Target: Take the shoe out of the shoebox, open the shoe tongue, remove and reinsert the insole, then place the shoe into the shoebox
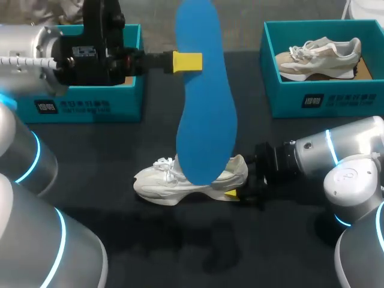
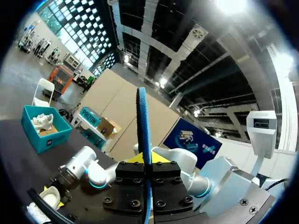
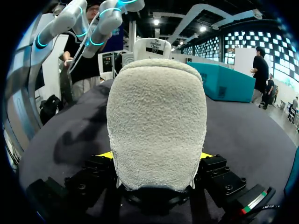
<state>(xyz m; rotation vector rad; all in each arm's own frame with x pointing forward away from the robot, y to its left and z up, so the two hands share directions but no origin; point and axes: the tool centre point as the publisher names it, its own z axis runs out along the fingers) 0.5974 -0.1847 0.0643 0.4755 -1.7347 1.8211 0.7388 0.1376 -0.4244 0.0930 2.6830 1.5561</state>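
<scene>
At the table's (image 1: 288,240) middle, the shoe (image 1: 180,180) stands on its sole, well apart from both shoeboxes. Its long axis runs across the table, toe toward the left arm's side and heel toward the right. The right gripper (image 1: 237,193) is clamped on the heel; in the right wrist view a yellow tip shows at each side of the heel.

The blue insole (image 1: 204,108) is out of the shoe and held raised by the left gripper (image 1: 187,62), whose fingers are closed on its upper part. In the left wrist view it passes edge-on between them. Its long axis is near upright, crossing the shoe's axis. In the head view its lower end overlaps the shoe's opening, but it has not entered the opening.

Judgement: reinsertion is the step in hand. The insole must be laid over toward the heel to align both axes.

The far-left shoebox (image 1: 129,102) is partly hidden by the left arm. The right shoebox (image 1: 324,99) holds a second shoe (image 1: 321,57)
</scene>
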